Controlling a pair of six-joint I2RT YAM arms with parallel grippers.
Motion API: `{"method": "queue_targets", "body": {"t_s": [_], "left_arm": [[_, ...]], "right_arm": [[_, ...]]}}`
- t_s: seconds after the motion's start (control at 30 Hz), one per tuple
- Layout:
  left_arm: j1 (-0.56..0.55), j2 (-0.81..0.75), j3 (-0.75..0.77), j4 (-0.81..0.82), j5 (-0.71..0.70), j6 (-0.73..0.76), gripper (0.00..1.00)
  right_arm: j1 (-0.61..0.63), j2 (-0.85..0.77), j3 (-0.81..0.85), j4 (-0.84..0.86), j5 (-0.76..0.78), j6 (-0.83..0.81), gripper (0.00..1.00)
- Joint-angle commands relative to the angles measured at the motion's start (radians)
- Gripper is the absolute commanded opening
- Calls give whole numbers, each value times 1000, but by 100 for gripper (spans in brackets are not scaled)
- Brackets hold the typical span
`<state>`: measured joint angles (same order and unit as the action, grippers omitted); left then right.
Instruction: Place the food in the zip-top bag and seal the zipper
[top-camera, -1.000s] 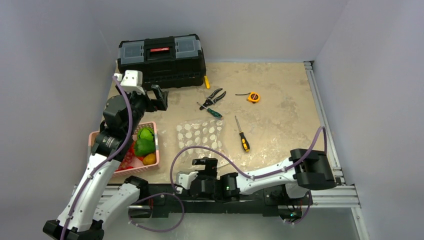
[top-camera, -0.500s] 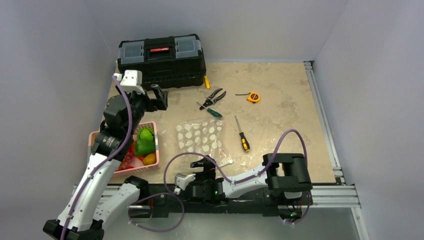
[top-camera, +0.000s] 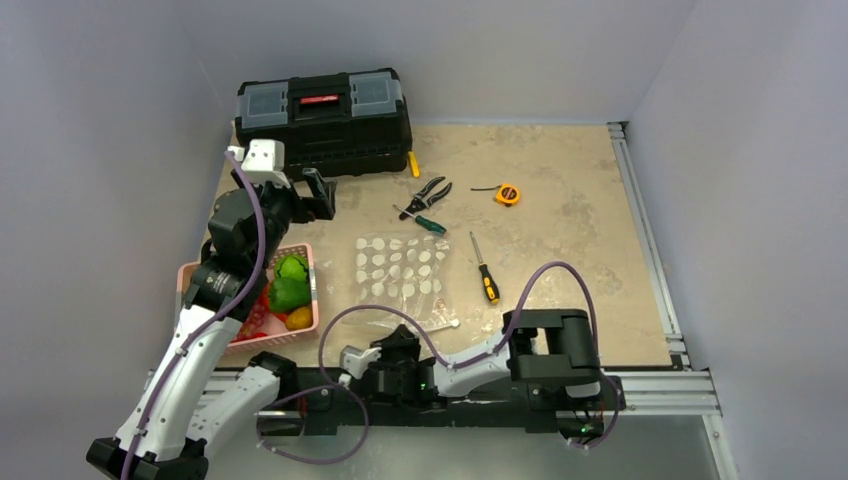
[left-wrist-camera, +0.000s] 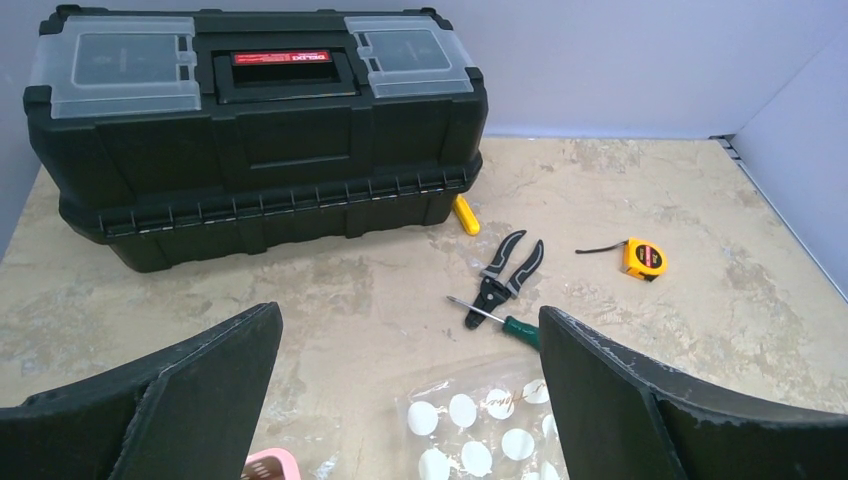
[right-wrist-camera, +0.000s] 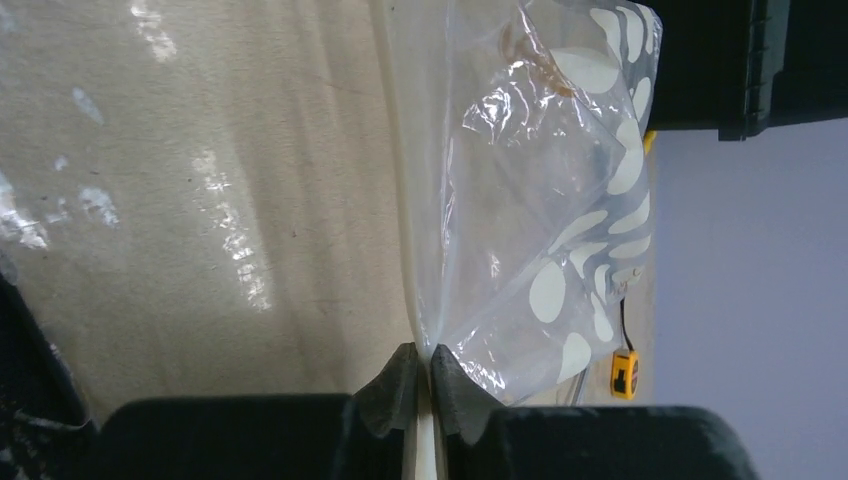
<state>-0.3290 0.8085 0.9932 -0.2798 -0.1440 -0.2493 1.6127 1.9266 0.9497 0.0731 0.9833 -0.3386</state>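
- Table (top-camera: 560, 200): tan stone-look top that fills the middle of the top view.
- Toolbox (top-camera: 322, 112): black, lid down, upper left of the top view.
- Zip-top bag (top-camera: 400, 268): clear with white dots, lying flat at frame centre. No food is in it yet, and its mouth edge points to the bottom of the frame, toward me.
- Pink basket (top-camera: 313, 290): left of the bag and apart from it.
- Food (top-camera: 290, 285): green peppers on top of the basket, with an orange-yellow piece and red bits beside them. All of it is in the basket.
- Left gripper (left-wrist-camera: 408, 318): jaws wide apart and holding nothing. It hangs above the basket's far end, with the camera aimed at the toolbox.
- Right gripper (right-wrist-camera: 425, 368): jaws pinched together on the bag's mouth edge, low at bottom centre of the top view.
- Zipper (right-wrist-camera: 405, 200): whitish strip running up from my right pinch. I can't tell whether I hold one lip or both.
- Step, as I judge it: get the mouth open. It would be best to grip one lip only, lift gently so the thin film doesn't slip or drag, then send the left gripper down for a pepper.
- Screwdrivers, pliers and a yellow tape measure (top-camera: 507, 194): above and right of the bag, not needed.
- Writing: the red label (left-wrist-camera: 295, 57) on the toolbox lid has white lettering too small to read. A brown script mark (left-wrist-camera: 497, 398) on the bag is unreadable.
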Motion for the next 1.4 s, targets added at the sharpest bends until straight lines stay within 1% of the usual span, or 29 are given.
{"method": "queue_targets", "body": {"t_s": [0.0,0.1,0.2,0.27,0.37,0.57,0.63,0.67,0.7,0.73,0.83,1.0,1.17,1.23,1.37], "left_arm": [[-4,0,35,6,-12,-8,100],[-4,-2,35,6,-12,-7,100],[-4,-5,35,7,-11,-5,100],[-4,-11,33,11,-9,-3,100],[-3,-20,30,17,-2,-4,100],[-4,-28,22,35,40,-3,100],[-3,-23,24,38,67,-5,100],[-2,-21,24,44,88,-5,100],[-4,-18,24,52,114,-6,100],[-4,-11,24,57,147,-8,100],[-3,13,27,72,249,-22,98],[-5,85,56,67,390,-73,94],[-11,151,72,86,534,-139,90],[-17,176,80,93,591,-155,89],[-35,226,102,90,680,-167,88]], "right_arm": [[-25,-53,35,82,41,9,0],[-46,-102,42,64,3,58,0],[-92,-193,44,33,-90,152,0],[-146,-264,42,8,-189,237,0],[-264,-380,8,7,-395,364,0],[-448,-555,-59,76,-725,555,0],[-498,-611,-82,123,-819,576,0],[-519,-630,-95,147,-851,647,0],[-537,-643,-101,160,-878,647,0],[-555,-651,-103,168,-902,698,0],[-609,-664,-103,196,-972,769,0],[-720,-670,-127,298,-1137,910,0],[-825,-675,-170,434,-1274,1036,0],[-858,-680,-184,479,-1309,1083,0],[-922,-682,-231,622,-1404,1197,0]]}}
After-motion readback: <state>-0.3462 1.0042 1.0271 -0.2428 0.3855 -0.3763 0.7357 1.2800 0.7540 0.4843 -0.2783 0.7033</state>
